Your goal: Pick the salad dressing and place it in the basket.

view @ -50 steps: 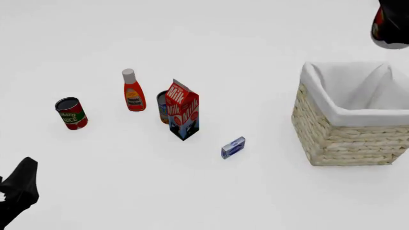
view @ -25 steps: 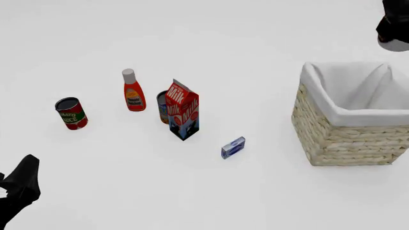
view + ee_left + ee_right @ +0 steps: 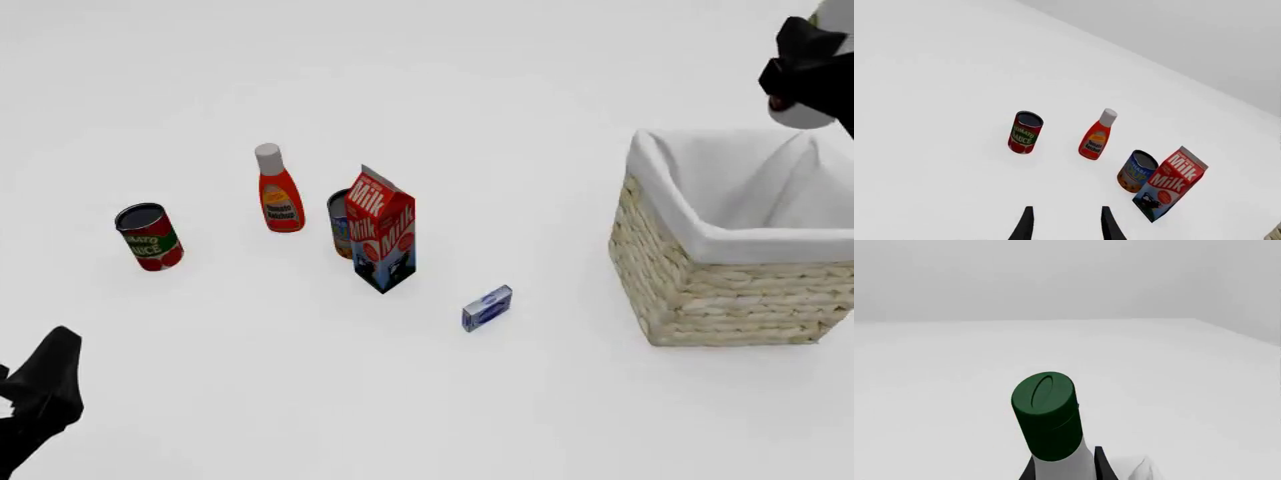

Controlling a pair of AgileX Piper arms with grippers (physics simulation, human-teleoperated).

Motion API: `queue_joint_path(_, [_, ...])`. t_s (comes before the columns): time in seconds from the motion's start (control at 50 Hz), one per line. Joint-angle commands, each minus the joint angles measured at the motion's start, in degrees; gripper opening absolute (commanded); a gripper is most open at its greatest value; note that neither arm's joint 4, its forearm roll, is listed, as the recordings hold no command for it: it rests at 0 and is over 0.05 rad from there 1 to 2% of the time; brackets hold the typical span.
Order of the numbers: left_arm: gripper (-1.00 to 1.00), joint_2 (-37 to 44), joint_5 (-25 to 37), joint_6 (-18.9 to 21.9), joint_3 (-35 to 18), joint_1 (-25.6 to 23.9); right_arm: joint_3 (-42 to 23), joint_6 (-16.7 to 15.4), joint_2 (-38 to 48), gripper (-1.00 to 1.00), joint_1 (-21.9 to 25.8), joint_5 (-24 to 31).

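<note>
My right gripper is shut on the salad dressing and holds it in the air over the far right rim of the basket. Only the bottle's white end shows below the black fingers in the front view. In the right wrist view its dark green cap and white neck stand between my fingers, with a bit of the basket's white cloth beside them. My left gripper is open and empty, low at the near left.
A tomato sauce can, a red bottle with a white cap, a blue can and a milk carton stand left of centre. A small blue box lies between them and the basket.
My right gripper with the salad dressing has shifted slightly left and down toward the basket's far rim and turned. The left arm has hardly moved.
</note>
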Motion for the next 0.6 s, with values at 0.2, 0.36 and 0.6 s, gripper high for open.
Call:
queue_joint_path(0.2, [1.0,-2.09,1.96,18.74,0.0,0.71,-1.27,2.06,8.79,-1.0,-1.25,-3.76])
queue_joint_path(0.36, [1.0,-0.53,0.53,18.85,0.0,0.69,-1.65,1.88,10.94,-1.0,-2.15,-3.82])
queue_joint_path(0.6, [1.0,2.03,-2.0,19.0,0.0,0.63,1.08,1.84,9.26,-1.0,-2.96,-3.71])
